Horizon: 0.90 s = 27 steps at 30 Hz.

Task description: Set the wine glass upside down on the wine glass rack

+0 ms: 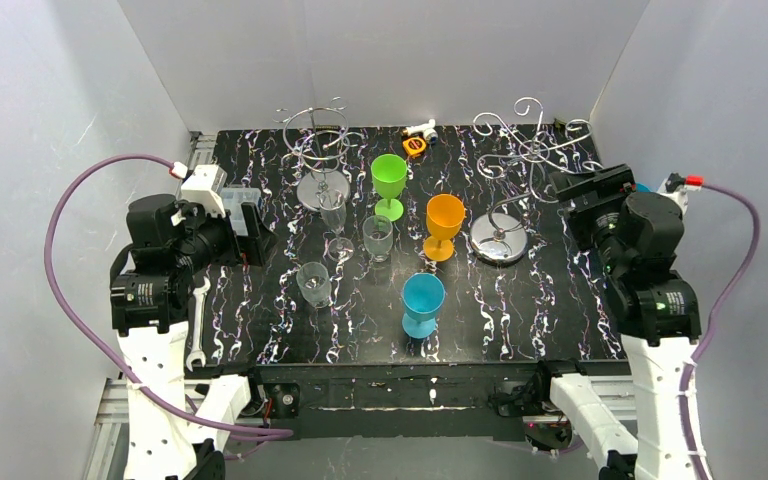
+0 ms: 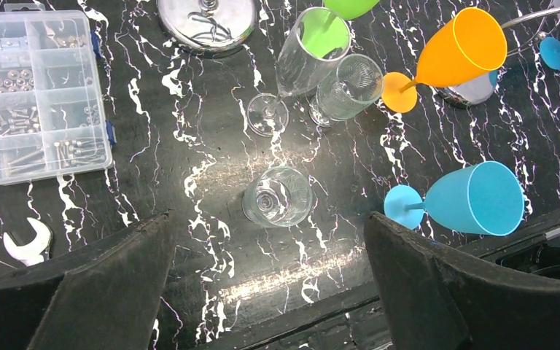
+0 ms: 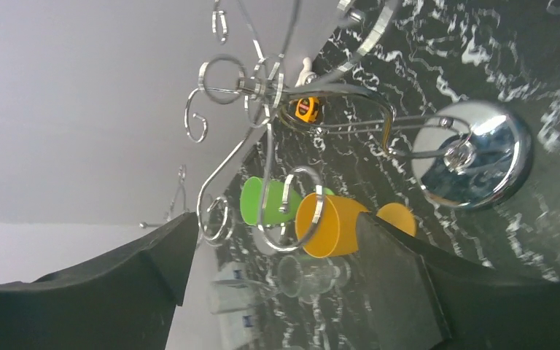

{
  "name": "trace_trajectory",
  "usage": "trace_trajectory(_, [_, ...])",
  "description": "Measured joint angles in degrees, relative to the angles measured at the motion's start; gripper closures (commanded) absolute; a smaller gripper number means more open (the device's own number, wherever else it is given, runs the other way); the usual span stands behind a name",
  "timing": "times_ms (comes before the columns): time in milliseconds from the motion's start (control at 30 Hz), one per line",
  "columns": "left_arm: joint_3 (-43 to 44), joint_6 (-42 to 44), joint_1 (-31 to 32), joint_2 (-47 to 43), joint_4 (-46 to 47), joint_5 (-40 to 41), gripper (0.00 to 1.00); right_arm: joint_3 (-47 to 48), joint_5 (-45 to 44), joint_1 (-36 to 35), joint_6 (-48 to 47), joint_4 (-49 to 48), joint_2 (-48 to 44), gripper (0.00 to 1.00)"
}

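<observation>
**Wine glasses (image 1: 444, 222) upright on the table, both grippers spread and empty**

The right gripper (image 3: 273, 237) has its fingers wide apart with nothing between them, close to the chrome wire rack (image 3: 474, 153). Just left of that rack's round base stands the orange wine glass (image 1: 444, 225). The green wine glass (image 1: 389, 180) is farther left, and the blue wine glass (image 1: 422, 300) is left of the base and nearer the arms. Three clear glasses (image 1: 377, 236) stand beyond those. The left gripper (image 2: 270, 219), far left of the rack, is also spread wide, above a clear glass.
</observation>
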<state>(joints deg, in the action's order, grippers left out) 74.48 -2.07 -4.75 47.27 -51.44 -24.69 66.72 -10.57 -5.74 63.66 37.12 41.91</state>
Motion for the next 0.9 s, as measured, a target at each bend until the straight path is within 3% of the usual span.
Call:
trace_trajectory(100, [0.0,0.2,0.0,0.0,-0.1,0.0,0.01,5.2,0.8,0.0,-6.5,3.5,0.7,0.05])
trace_trajectory(333, [0.4,0.5,0.0,0.6,-1.3,-0.3,0.01,14.9,9.2,0.9,-19.6,12.9,-1.1,0.12])
trace_trajectory(600, [2.6,0.9,0.0,2.5,-2.7,-0.2,0.01,4.0,21.4,1.3,-27.7,20.5,-4.2,0.15])
trace_trajectory(900, [3.5,1.1,0.0,4.5,-3.1,-0.2,0.01,-0.2,26.1,1.2,-31.8,20.7,-3.2,0.11])
